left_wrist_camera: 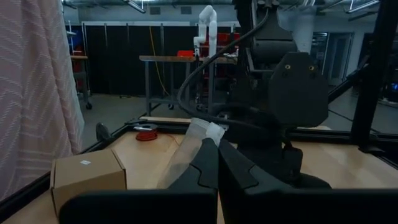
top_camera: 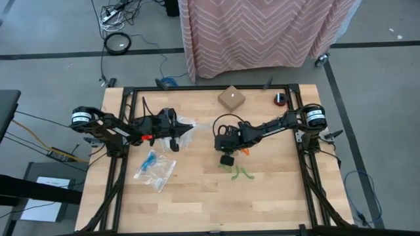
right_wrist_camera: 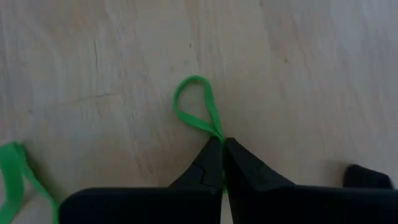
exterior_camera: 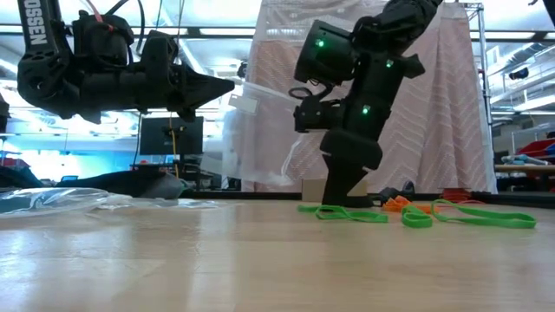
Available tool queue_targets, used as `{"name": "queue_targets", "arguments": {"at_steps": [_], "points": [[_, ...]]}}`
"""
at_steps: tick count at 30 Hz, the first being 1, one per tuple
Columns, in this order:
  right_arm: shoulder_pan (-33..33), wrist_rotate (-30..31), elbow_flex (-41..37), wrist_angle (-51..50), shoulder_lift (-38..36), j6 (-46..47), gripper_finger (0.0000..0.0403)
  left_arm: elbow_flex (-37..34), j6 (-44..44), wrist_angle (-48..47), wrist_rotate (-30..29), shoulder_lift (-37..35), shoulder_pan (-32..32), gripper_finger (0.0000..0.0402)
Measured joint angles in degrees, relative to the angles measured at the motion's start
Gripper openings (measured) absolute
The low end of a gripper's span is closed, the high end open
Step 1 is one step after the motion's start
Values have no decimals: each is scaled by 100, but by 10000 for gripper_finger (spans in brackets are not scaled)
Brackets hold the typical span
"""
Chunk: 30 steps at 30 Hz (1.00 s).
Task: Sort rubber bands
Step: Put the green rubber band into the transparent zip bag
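My right gripper stands tip-down on the wood at mid table, shut on a green rubber band. More green bands and some orange ones lie flat close by. Another green loop lies off to one side in the right wrist view. My left gripper is above the table's left half, pointing about level, shut on a clear plastic bag. My left gripper pinches the clear bag's upper edge between its two fingertips, coming in about level from the table's left. The bag hangs below and ahead of the fingers. My right gripper pinches one end of the green loop at its fingertips, slanting steeply down from above. The rest of the loop lies flat on the wood.
A second clear bag with blue bands inside lies flat near the front left. A small cardboard box and a red object sit at the far edge. Black frame rails run along both sides of the table.
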Motion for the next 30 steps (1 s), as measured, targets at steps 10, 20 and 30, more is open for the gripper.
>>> {"name": "queue_targets", "arguments": {"at_steps": [10, 20, 30], "points": [[519, 611, -10, 465, -1102, -38, 0, 0, -4, -1, -7, 0, 0, 2], [479, 1514, 5, 2196, -1920, -1827, 0, 0, -269, 5, -3, -1, 0, 2], [-184, 1123, -2, 2379, -1815, -1985, 0, 0, -389, 37, -2, 0, 0, 2]]}}
